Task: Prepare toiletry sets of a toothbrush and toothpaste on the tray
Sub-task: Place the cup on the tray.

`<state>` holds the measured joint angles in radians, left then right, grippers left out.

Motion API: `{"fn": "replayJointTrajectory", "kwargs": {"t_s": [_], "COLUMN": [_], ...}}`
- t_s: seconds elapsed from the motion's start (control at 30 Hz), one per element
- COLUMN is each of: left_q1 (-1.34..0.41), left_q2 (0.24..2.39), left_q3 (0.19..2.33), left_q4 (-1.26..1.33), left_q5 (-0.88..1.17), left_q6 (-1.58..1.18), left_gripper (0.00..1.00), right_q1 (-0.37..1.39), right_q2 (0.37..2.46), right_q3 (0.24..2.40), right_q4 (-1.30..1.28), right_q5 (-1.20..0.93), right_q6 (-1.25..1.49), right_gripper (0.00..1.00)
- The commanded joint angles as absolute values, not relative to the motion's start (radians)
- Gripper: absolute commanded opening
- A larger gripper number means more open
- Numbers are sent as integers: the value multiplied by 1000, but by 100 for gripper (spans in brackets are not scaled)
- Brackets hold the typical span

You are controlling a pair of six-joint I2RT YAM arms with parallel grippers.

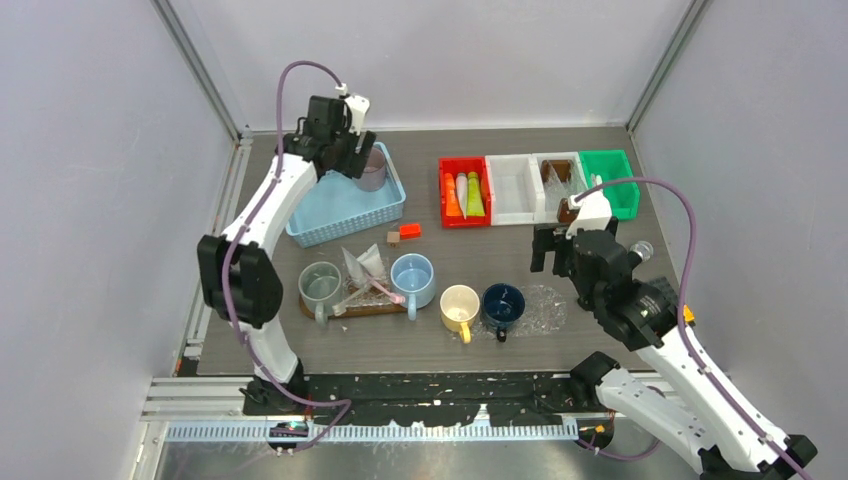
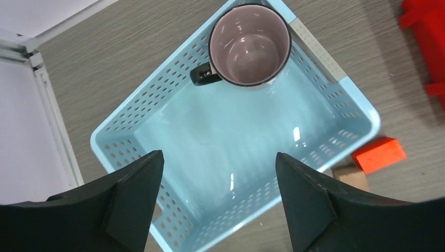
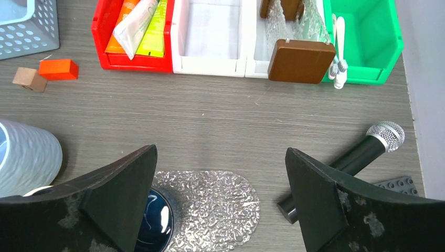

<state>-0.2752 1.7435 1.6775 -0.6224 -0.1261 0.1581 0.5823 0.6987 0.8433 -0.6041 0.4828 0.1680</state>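
We see a mauve mug [image 2: 250, 44] with a black rim and handle, a pale blue basket [image 2: 157, 89] patterned with rows of small holes, and a grey wood-grain bench [image 3: 210, 115]. There is a red bin [image 3: 98, 31], a white bin [image 3: 210, 31] and a green bin [image 3: 372, 37], with an orange tube [image 3: 114, 39], a white tube [image 3: 137, 23] and a yellow-green tube [image 3: 156, 37]. We also see a grey-green mug [image 1: 320, 285], a light blue mug [image 1: 412, 278], a cream-yellow mug [image 1: 459, 305], a navy mug [image 1: 503, 305] and crinkled silver foil [image 3: 210, 205].

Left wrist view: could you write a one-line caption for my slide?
Open left end effector above a light blue basket holding one mauve mug.
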Motion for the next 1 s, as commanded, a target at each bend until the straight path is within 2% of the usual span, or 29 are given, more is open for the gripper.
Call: {"fn": "replayJointTrajectory", "kwargs": {"t_s": [0.0, 0.17, 0.3, 0.6, 0.77, 0.97], "left_q1": [-243, -221, -218, -218, -218, -218], "left_q2": [1842, 1981, 2079, 2281, 2315, 2274], "left_q3": [1804, 1936, 1994, 2133, 2149, 2102], "left_q4": [-633, -638, -605, -625, -633, -648], "left_q5": [-69, -28, -8, -7, -52, -23], "left_q6": [243, 261, 238, 155, 130, 78], "left_gripper": [76, 61, 53, 47, 39, 23], "right_q1": [580, 580, 580, 580, 580, 579], "right_q2": [664, 690, 714, 766, 793, 802], "right_q3": [809, 800, 794, 790, 793, 795], "right_q4": [-520, -506, -494, -498, -499, -500], "right_q5": [504, 490, 510, 548, 545, 539], "right_q6": [202, 209, 197, 187, 184, 184], "right_gripper": [100, 100, 100, 100, 100, 100]}}
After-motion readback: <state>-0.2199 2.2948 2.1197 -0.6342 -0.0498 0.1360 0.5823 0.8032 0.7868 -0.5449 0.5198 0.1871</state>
